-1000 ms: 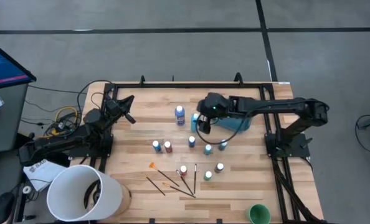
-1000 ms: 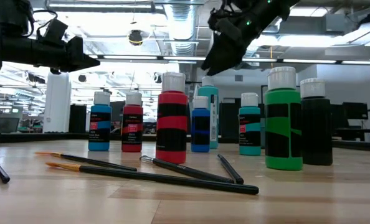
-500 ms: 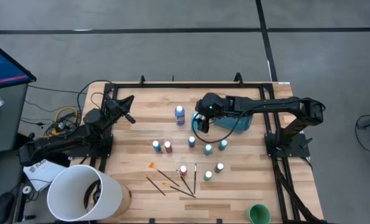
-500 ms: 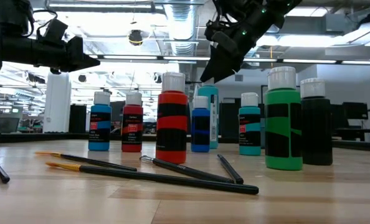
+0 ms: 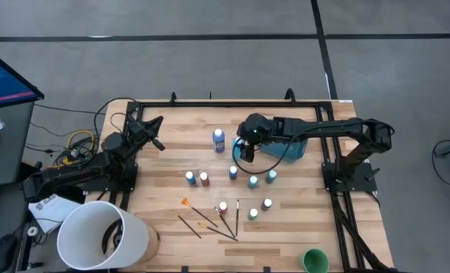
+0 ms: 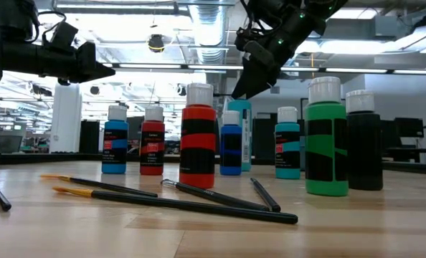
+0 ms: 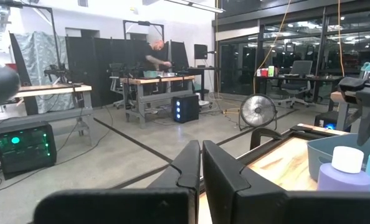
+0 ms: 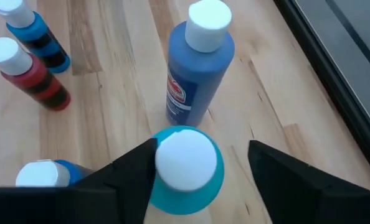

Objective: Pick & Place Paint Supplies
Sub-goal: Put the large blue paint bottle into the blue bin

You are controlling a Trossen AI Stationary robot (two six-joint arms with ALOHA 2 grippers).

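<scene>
Small white-capped paint bottles stand on their bases mid-table: blue [image 5: 190, 177], red [image 5: 204, 179], green [image 5: 253, 214] and dark [image 5: 267, 204] among them. Thin brushes [image 5: 210, 220] lie flat near the front. A tall blue bottle [image 8: 194, 68] stands upright, and beside it a tall light-blue bottle [image 8: 185, 165]. My right gripper [image 8: 203, 168] hangs open over that light-blue bottle, a finger on each side of its cap. My left gripper [image 5: 158, 123] waits shut above the table's far left. My right gripper comes from above, pointing down, with the light-blue bottle's white cap [image 8: 186, 163] between its open fingers. One finger [image 8: 135, 168] lies right beside the cap, while the other [image 8: 284, 177] stands apart. Whether the near finger touches the cap, I cannot tell. The bottle stands upright on the table.
A teal plastic tub [image 5: 289, 145] sits under the right arm. A big white bucket [image 5: 104, 235] stands at the near left corner, and a green round thing [image 5: 314, 262] at the near right. Bare wood lies along the far edge and on the left side.
My right gripper has shifted slightly toward the table's left and come down over the tall light-blue bottle. The bottles and brushes have stayed where they were.
</scene>
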